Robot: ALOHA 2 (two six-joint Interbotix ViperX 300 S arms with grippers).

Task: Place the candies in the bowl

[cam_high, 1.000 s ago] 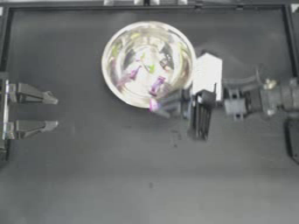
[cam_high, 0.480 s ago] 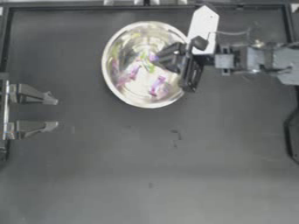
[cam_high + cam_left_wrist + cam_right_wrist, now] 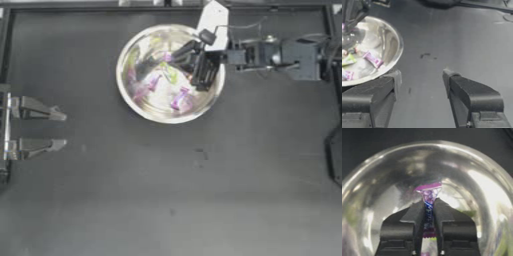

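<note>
Over the bowl at the tabletop's far centre, the right gripper is clamped on a purple candy. Other candies lie inside the bowl. Left gripper parked at left, jaws apart.

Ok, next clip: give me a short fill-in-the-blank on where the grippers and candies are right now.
1. The right gripper hangs over the ____, a shiny metal one.
2. Its jaws are shut on a ____ candy.
3. The left gripper sits at the table's ____ edge, jaws open.
4. Other candies already lie ____ the bowl.

Missing words: bowl; purple; left; inside
</note>
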